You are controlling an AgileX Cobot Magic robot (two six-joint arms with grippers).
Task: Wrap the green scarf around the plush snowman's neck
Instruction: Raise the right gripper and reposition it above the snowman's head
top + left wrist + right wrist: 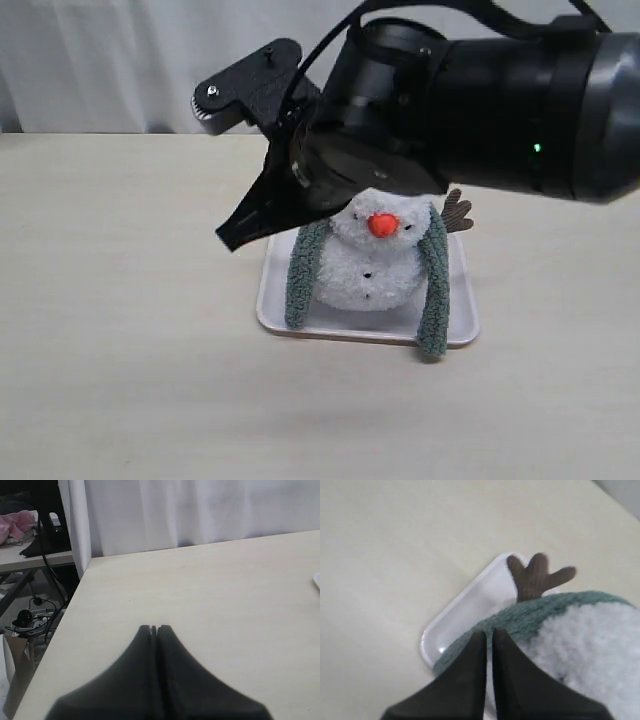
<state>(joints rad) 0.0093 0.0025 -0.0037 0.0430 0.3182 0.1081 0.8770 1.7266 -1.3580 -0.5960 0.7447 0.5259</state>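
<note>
The plush snowman [370, 270] sits upright on a white tray [272, 295], and the right arm hides the top of its head. The green scarf [303, 270] passes behind the neck, and its two ends hang down the front, one on each side of the body. My right gripper [232, 238] is shut with nothing in it and hovers just left of the snowman's head. In the right wrist view its tips [487, 631] are over the scarf [530, 617], next to the white fluff [590, 650]. My left gripper [154, 627] is shut over bare table, away from the toy.
A brown twig arm [457, 212] sticks out at the snowman's far side, over the tray's back corner [465, 615]. A white curtain [120, 60] hangs behind the table. In the left wrist view the table's edge [75, 600] drops off to cables and clutter.
</note>
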